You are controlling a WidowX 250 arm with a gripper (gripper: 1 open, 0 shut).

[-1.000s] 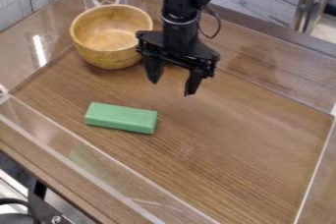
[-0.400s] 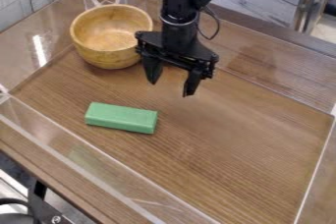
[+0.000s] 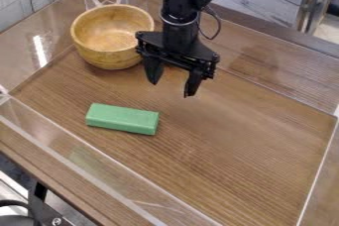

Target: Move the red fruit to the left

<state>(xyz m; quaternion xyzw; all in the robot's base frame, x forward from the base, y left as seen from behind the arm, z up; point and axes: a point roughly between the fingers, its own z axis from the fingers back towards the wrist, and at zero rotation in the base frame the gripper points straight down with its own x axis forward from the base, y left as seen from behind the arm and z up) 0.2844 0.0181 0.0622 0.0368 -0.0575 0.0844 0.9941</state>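
Note:
The red fruit does not show in the camera view; it is hidden or out of view. My black gripper point(image 3: 175, 84) hangs from above over the middle of the wooden table point(image 3: 225, 141). Its fingers point(image 3: 157, 75) point down and stand apart with nothing visible between them. It sits just right of the wooden bowl point(image 3: 109, 38) and above the green block.
A flat green rectangular block point(image 3: 123, 119) lies on the table in front of and left of the gripper. The wooden bowl stands at the back left. Low clear plastic walls point(image 3: 40, 136) edge the table. A metal table leg point(image 3: 310, 7) stands at the back right.

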